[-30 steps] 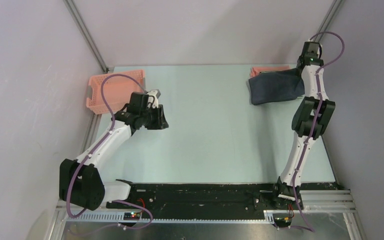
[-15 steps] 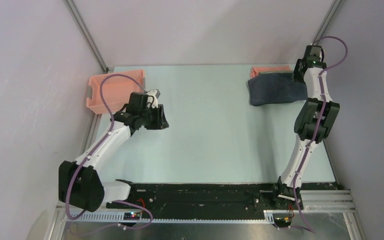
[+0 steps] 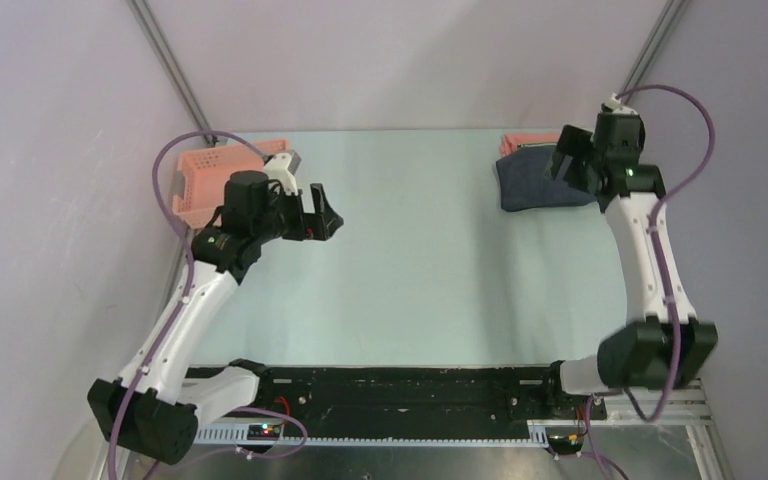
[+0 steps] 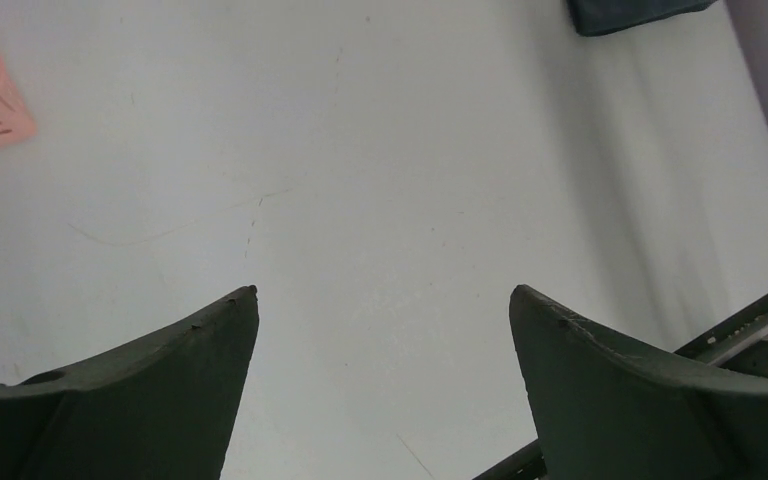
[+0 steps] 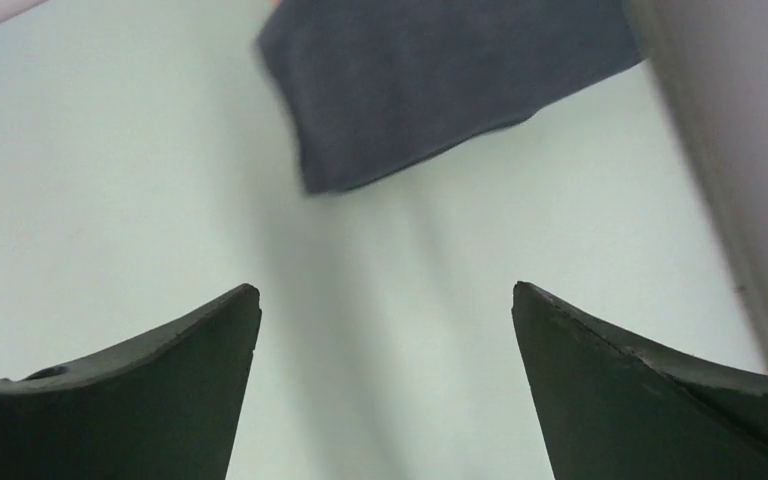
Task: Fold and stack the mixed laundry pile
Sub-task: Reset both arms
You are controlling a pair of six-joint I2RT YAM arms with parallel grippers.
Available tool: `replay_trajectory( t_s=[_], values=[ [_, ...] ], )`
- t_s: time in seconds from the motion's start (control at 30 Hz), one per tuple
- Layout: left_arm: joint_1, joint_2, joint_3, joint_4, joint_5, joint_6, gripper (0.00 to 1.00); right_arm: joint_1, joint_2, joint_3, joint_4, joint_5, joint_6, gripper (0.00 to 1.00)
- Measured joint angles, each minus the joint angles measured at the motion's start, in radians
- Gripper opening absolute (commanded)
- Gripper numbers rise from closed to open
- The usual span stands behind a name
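Nearest, toward 9 o'clock of the pale green tabletop (image 3: 430, 280), the left arm's fingers (image 4: 160, 390) are held spread wide above bare surface, with nothing between them. Farther out, at about 10 o'clock, a rigid pink plastic lattice basket (image 3: 205, 185) is seen at the tabletop's left edge. No cloth can be made out in it, though part of it is masked by the arm.

Across at 2 o'clock, the right arm's fingers (image 5: 140, 390) are likewise spread and empty. They are held close to a dark navy-grey cloth garment (image 5: 440, 80), which lies folded into a flat rectangle. Beyond it, at the far edge, a strip of salmon-pink cloth (image 3: 535, 140) is seen peeking from underneath, so a stack is judged to have been built there. A thin edge of a green-and-white striped garment is visible between the navy and pink cloths. No loose cloth is seen elsewhere, so the task is judged to be at or close to its end.
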Motion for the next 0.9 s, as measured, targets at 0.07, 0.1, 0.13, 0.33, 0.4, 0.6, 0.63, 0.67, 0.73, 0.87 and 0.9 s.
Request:
replay_trajectory(
  t_s=[0.07,0.1,0.13,0.33,0.4,0.6,0.63,0.67,0.73,0.87,0.9],
  values=[
    [0.0,-0.032,0.0,0.004,0.007,0.003,1.0,0.032,-0.133,-0.085,-0.001,-0.057,0.031,0.99],
    [0.0,-0.049,-0.002,0.009,0.012,0.004,1.0,0.043,-0.19,-0.119,-0.003,-0.089,0.043,1.0],
    [0.0,-0.069,-0.008,0.023,0.019,0.003,1.0,0.052,-0.251,-0.156,-0.005,-0.12,0.055,1.0],
    [0.0,-0.224,-0.091,0.115,0.051,-0.013,1.0,0.142,-0.547,-0.323,-0.017,-0.237,0.117,0.99],
    [-0.002,-0.273,-0.124,0.141,0.071,-0.021,1.0,0.152,-0.619,-0.38,-0.025,-0.264,0.141,0.99],
    [-0.006,-0.409,-0.248,0.235,0.115,-0.024,1.0,0.153,-0.794,-0.546,-0.039,-0.365,0.208,0.99],
    [-0.006,-0.422,-0.264,0.241,0.12,-0.024,1.0,0.154,-0.819,-0.567,-0.037,-0.379,0.22,0.99],
    [-0.006,-0.431,-0.275,0.244,0.124,-0.024,1.0,0.154,-0.835,-0.583,-0.037,-0.388,0.23,1.0],
    [-0.006,-0.441,-0.29,0.251,0.13,-0.024,1.0,0.155,-0.866,-0.607,-0.036,-0.403,0.253,0.99],
    [-0.008,-0.442,-0.304,0.267,0.136,-0.025,1.0,0.155,-0.905,-0.624,-0.025,-0.426,0.291,0.99],
    [-0.008,-0.44,-0.305,0.268,0.137,-0.025,1.0,0.155,-0.909,-0.626,-0.02,-0.429,0.295,0.99]
  ],
)
